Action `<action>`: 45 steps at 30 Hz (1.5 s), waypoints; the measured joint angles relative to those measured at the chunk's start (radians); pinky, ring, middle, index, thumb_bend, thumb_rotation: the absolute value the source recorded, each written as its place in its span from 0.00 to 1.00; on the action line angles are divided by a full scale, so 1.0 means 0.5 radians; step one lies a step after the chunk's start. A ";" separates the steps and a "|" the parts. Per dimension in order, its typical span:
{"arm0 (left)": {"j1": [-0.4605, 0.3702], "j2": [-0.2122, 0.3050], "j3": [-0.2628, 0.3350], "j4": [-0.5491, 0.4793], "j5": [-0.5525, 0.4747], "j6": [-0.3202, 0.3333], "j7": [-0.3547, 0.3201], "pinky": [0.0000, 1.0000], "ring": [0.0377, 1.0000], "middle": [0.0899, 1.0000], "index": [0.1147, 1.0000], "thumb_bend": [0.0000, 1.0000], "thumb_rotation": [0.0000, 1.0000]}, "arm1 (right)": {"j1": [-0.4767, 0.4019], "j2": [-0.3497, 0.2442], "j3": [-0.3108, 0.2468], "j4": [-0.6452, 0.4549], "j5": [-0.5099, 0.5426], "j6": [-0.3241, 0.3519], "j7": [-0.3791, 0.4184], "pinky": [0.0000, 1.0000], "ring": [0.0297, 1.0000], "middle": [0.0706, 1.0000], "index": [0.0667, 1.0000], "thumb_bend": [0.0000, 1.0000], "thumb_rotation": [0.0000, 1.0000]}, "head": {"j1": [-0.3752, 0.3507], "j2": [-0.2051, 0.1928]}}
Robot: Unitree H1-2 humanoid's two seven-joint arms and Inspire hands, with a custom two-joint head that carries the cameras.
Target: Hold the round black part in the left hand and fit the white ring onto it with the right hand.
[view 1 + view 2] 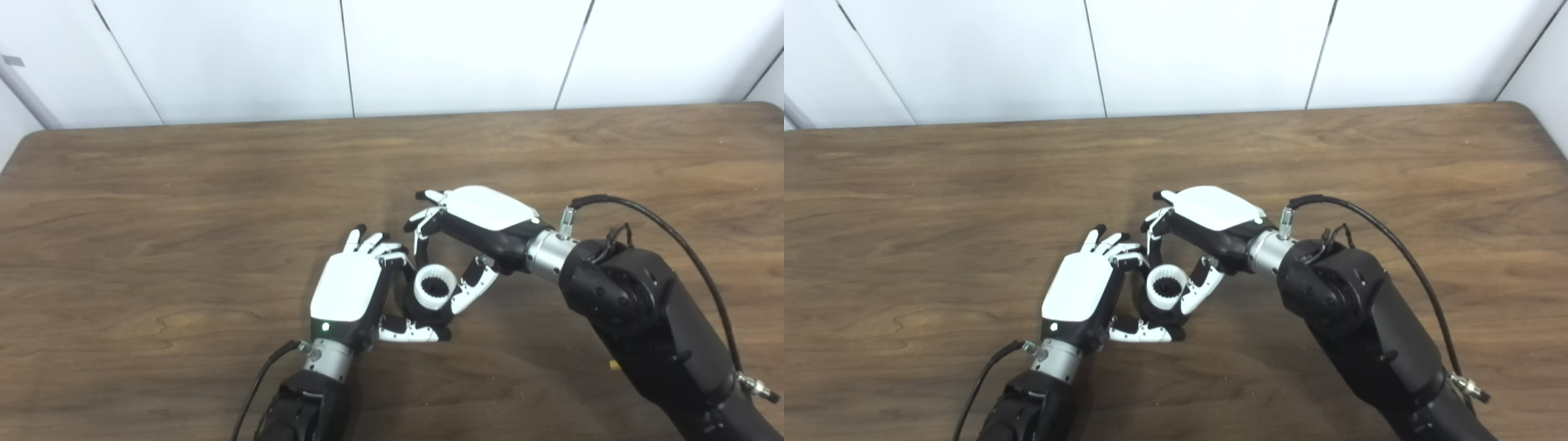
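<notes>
- Brown wood-grain bench (184,202) filling most of the frame, with white wall panels (245,55) across the top.
- Left of centre, low in the frame: white-backed left hand (352,288), arm rising from the bottom edge, back of the hand facing up.
- Left fingers (373,242) curled round the left side of the round black part (422,315), thumb (410,332) stretched out beneath it toward the right; closed on that part, holding it just above or on the bench, cannot tell which.
- At the centre of the frame: white toothed plastic ring (435,288) seated on top of the round black part, dark bore open upward.
- Right of centre: white-backed right hand (484,214), arm coming in from the lower right corner, palm turned down and toward the left.
- Right fingers (422,223) arched over the upper edge of the white ring, thumb (471,288) against the ring's right side; narrow spread, pinching the ring from both sides.
- Far right: black forearm casing (643,318) with a black cable (674,236) looping over it from the wrist.
</notes>
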 measured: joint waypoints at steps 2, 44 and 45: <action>0.000 0.000 0.000 -0.005 0.001 0.002 -0.010 1.00 0.88 0.75 0.42 0.52 0.05 | 0.001 0.000 0.001 0.000 -0.002 0.000 0.000 1.00 1.00 0.82 0.45 0.52 0.13 | 0.000 0.003; -0.001 -0.016 -0.015 -0.003 0.011 0.013 -0.014 1.00 0.89 0.75 0.42 0.52 0.05 | 0.034 0.001 0.015 0.082 0.012 -0.034 -0.069 1.00 1.00 0.83 0.45 0.52 0.13 | 0.003 0.000; -0.001 -0.016 -0.015 -0.003 0.012 0.014 -0.014 1.00 0.88 0.75 0.42 0.52 0.05 | 0.034 0.001 0.015 0.086 0.013 -0.035 -0.069 1.00 1.00 0.83 0.45 0.52 0.13 | 0.003 0.000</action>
